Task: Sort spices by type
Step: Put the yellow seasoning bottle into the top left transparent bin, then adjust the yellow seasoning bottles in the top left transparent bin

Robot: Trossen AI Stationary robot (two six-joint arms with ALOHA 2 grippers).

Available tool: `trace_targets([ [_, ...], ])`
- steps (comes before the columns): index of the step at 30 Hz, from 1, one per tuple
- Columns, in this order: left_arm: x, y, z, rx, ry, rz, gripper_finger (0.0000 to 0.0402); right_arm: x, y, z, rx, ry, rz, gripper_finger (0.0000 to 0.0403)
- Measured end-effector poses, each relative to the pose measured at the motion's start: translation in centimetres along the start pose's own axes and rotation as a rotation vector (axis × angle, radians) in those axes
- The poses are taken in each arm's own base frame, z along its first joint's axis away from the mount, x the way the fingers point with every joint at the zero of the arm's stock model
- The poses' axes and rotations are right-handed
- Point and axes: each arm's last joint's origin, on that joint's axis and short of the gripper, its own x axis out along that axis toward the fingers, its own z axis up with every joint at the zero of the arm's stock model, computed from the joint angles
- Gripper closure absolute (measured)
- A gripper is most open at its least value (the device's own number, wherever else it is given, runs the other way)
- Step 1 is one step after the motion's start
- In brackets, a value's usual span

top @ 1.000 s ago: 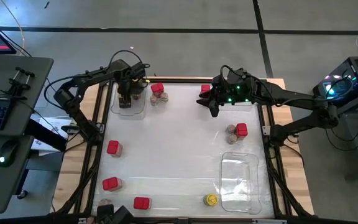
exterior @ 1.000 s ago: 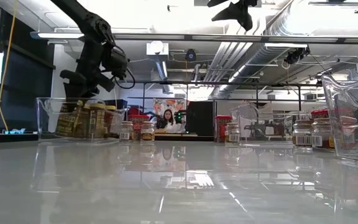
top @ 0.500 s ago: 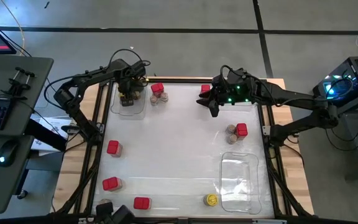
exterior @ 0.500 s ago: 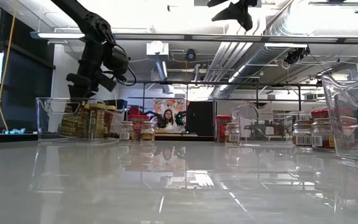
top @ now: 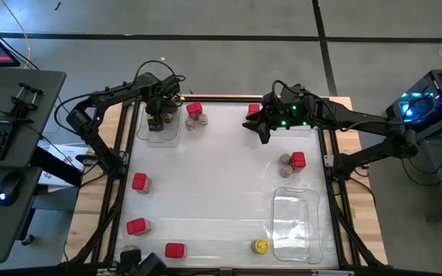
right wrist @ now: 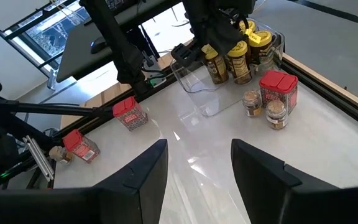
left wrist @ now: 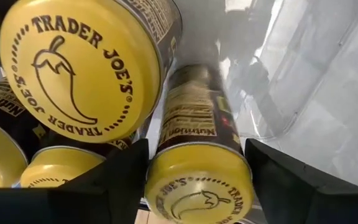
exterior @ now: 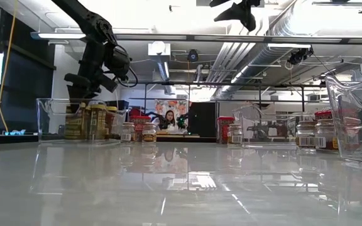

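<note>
A clear tray (top: 159, 132) at the table's far left holds several yellow-lidded jars (exterior: 90, 121), standing upright. My left gripper (top: 157, 115) reaches down into it, with one yellow-lidded jar (left wrist: 197, 180) between its fingers. My right gripper (top: 263, 129) hangs open, high above the far middle of the table, touching nothing. Red boxes (top: 140, 182) (top: 136, 226) (top: 175, 250) stand along the left and near sides. Others stand with brown-lidded jars at the far edge (top: 194, 115) and on the right (top: 291, 160). A single yellow-lidded jar (top: 261, 246) stands near the near edge. My left gripper has the yellow-lidded jar between its two open fingers (left wrist: 114, 186), which lie on either side of its lid end (left wrist: 166, 168). The fingers come from above, pointing down along the jar. The jar stands upright in the tray beside the other jars.
A second clear tray (top: 296, 218) lies at the near right. A red box (top: 253, 110) stands at the far edge beside my right gripper. The middle of the white table (top: 213, 184) is bare. A desk with keyboard and mouse stands left of the table; a person sits far behind.
My left gripper has opened a little inside the tray. The right arm has kept still.
</note>
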Motion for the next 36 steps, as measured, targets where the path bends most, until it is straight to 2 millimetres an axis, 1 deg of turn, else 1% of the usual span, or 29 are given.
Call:
trace_targets([
  [6, 0.0, 0.0, 0.0, 0.002, 0.004, 0.005, 0.0118, 0.0, 0.0, 0.0, -0.001, 0.000, 0.000, 0.0231],
  [10, -0.1, 0.0, -0.1, 0.002, 0.014, 0.015, 0.0111, 0.0, 0.0, 0.0, -0.002, 0.000, 0.000, 0.0231],
  [12, -0.5, 0.2, -0.1, 0.001, 0.010, 0.017, 0.0111, 0.0, 0.0, 0.0, -0.002, 0.000, 0.000, 0.0231],
  [15, -1.5, 0.5, 0.2, -0.007, -0.020, 0.038, 0.0111, 0.0, 0.0, 0.0, -0.004, 0.000, 0.000, 0.0231],
  [21, -4.5, 1.3, 0.9, -0.031, -0.117, 0.100, 0.0110, 0.0, 0.0, 0.0, -0.004, 0.000, 0.000, 0.0231],
  [26, -7.3, 1.2, 1.8, -0.081, -0.219, 0.157, 0.0110, 0.0, 0.0, 0.0, -0.010, 0.000, 0.000, 0.0231],
  [29, -8.5, 1.0, 2.4, -0.133, -0.279, 0.182, 0.0110, 0.0, 0.0, 0.0, -0.010, 0.000, 0.000, 0.0231],
  [32, -9.0, 0.6, 3.1, -0.216, -0.342, 0.186, 0.0110, 0.0, 0.0, 0.0, -0.010, 0.000, 0.000, 0.0231],
  [36, -8.7, 0.0, 3.8, -0.305, -0.385, 0.144, 0.0110, 0.0, 0.0, 0.0, -0.003, 0.000, 0.000, 0.0231],
])
